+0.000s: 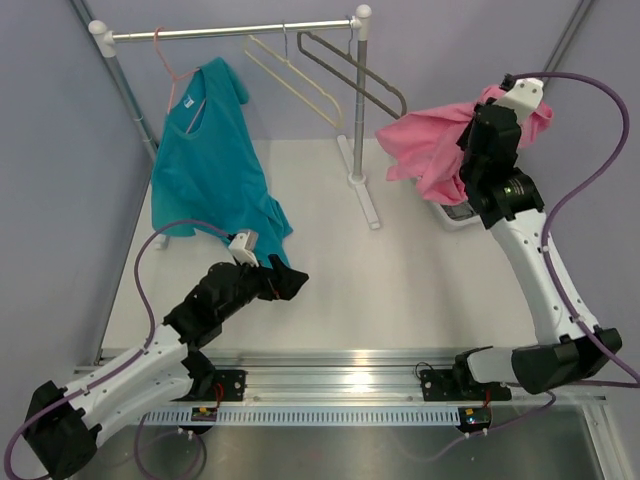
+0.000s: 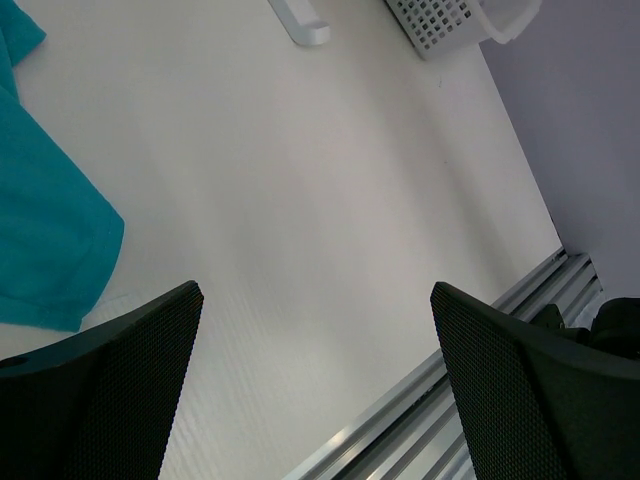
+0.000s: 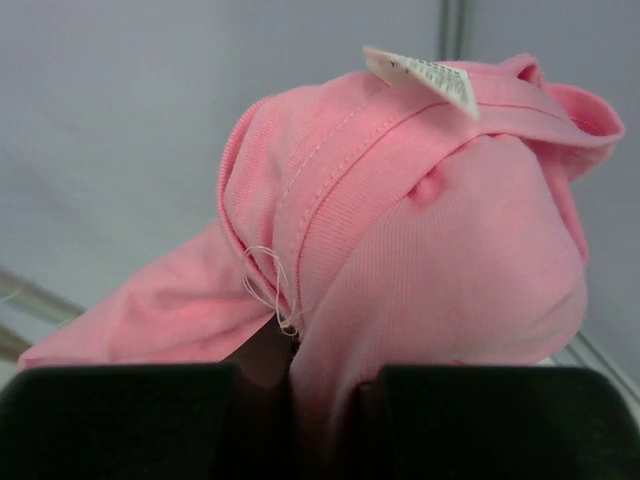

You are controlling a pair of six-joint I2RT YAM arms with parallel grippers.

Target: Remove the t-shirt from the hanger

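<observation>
The pink t-shirt hangs bunched from my right gripper, raised at the right over a white basket. In the right wrist view the pink t-shirt fills the frame, its collar and white label on top, and the right gripper is shut on its fabric. The cream hanger hangs bare on the rail, off the shirt. My left gripper is open and empty, low over the table beside the hem of the teal shirt; it shows in the left wrist view with its jaws wide apart.
A teal t-shirt hangs on a thin pink hanger at the rail's left. A dark grey-brown hanger hangs beside the cream one. The rack's post and foot stand mid-table. A white basket sits under the pink shirt; it also shows in the left wrist view.
</observation>
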